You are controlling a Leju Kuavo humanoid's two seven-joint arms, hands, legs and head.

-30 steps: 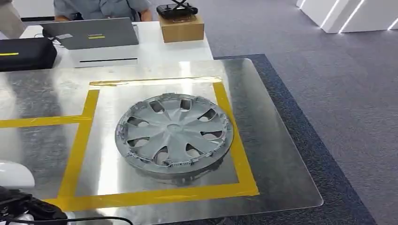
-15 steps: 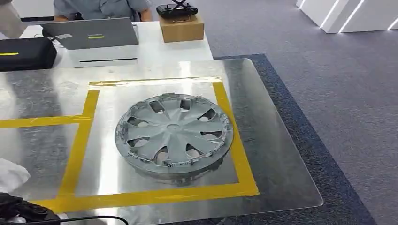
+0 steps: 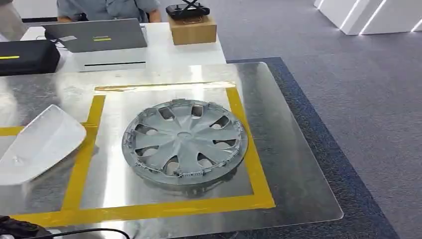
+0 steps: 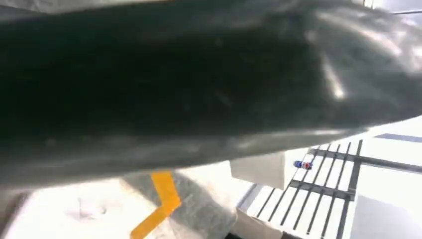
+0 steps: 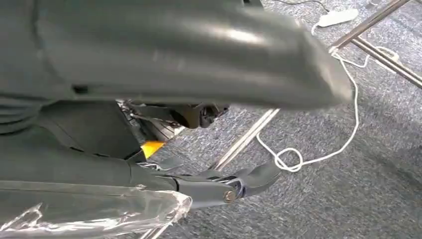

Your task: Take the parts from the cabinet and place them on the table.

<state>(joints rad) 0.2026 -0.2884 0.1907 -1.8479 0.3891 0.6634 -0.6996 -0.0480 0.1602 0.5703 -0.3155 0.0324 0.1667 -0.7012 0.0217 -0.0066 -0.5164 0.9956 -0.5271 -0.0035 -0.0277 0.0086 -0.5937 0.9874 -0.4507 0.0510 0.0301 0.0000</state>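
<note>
A grey wheel cover [image 3: 185, 143] lies flat inside the yellow tape square [image 3: 255, 169] on the shiny metal table [image 3: 283, 124]. A white curved part [image 3: 42, 144] hangs tilted above the table's left side, over the tape line, carried by my left arm. In the left wrist view a dark glossy surface [image 4: 199, 84] sits right against the camera and hides my left hand's fingers. My right hand [image 5: 164, 64] hangs over the grey carpet, thumb and dark fingers [image 5: 234, 185] apart with nothing between them.
Behind the metal table a white desk holds a laptop [image 3: 97, 35], a black case [image 3: 27, 56] and a cardboard box [image 3: 192, 30] with a controller on top. A person [image 3: 104, 7] sits there. A white cable [image 5: 318, 144] and metal legs [image 5: 249, 137] lie near my right hand.
The white part has risen from the lower left corner and come forward over the table's left side. The wheel cover has not moved.
</note>
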